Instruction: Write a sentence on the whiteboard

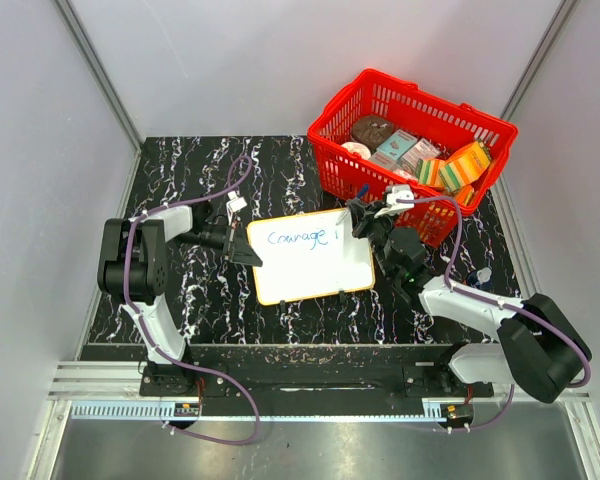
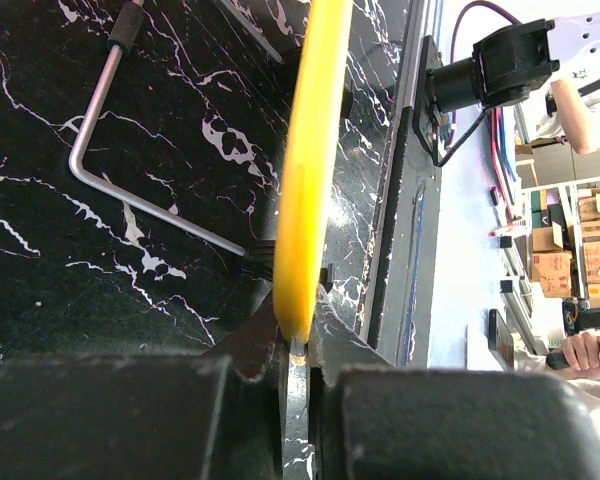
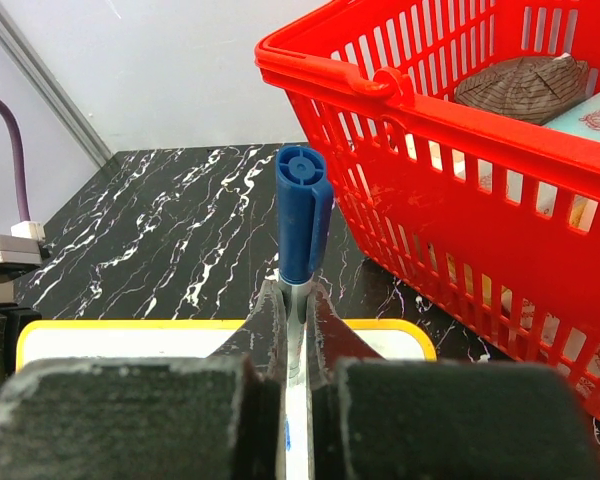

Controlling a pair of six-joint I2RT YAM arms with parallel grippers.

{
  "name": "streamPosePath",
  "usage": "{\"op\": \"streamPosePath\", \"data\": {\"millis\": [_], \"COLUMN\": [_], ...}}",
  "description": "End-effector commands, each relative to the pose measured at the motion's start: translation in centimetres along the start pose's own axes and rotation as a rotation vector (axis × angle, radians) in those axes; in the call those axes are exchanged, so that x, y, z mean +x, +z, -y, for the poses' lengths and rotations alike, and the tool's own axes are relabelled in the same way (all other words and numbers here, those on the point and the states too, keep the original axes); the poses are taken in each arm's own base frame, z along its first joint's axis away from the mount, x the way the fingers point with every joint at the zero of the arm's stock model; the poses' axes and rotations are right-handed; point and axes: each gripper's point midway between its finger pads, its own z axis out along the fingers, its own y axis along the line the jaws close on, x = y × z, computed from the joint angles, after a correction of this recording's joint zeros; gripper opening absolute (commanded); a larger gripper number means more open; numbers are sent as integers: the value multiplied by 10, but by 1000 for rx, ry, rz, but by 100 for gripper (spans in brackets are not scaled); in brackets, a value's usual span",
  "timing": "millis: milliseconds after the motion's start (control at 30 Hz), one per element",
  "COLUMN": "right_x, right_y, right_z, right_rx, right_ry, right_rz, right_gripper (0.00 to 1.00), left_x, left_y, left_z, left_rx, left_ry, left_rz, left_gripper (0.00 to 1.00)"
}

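The whiteboard (image 1: 315,268), white with a yellow-orange rim, lies in the middle of the black marble table. Blue handwriting on its upper part, the sentence (image 1: 300,237), reads "Courage i". My left gripper (image 1: 248,248) is shut on the board's left edge. In the left wrist view the yellow rim (image 2: 310,150) runs edge-on into the shut left gripper (image 2: 302,345). My right gripper (image 1: 360,222) hovers over the board's upper right corner, shut on a blue marker (image 3: 302,215) whose capped end sticks up past the right gripper (image 3: 297,300). The marker's tip is hidden.
A red plastic basket (image 1: 365,80) holding several packaged items stands at the back right, close behind the right gripper, and its wall (image 3: 460,200) fills the right of the right wrist view. A bent metal rod (image 2: 130,195) lies on the table underneath the board.
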Motion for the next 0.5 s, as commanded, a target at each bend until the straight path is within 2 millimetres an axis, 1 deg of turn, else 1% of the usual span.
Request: {"op": "streamPosePath", "data": {"millis": [0,300,400,433,467], "right_x": [-4,-6,-12,-11,-19], "right_y": [2,3,2,0,-2], "right_z": [5,5,5,4,2], "right_rx": [26,29,28,20,10], "right_ry": [23,24,26,26,34], "right_rz": [25,20,35,36,57], "right_gripper": [0,0,0,0,0], "left_x": [12,12,12,12,12], "left_y": [1,1,1,1,1], "left_z": [-21,-21,-21,-21,-21], "left_rx": [-96,-97,-96,-96,-97], "left_ry": [56,61,59,59,59], "left_rz": [-94,-93,-93,-92,-93], "left_gripper": [0,0,0,0,0]}}
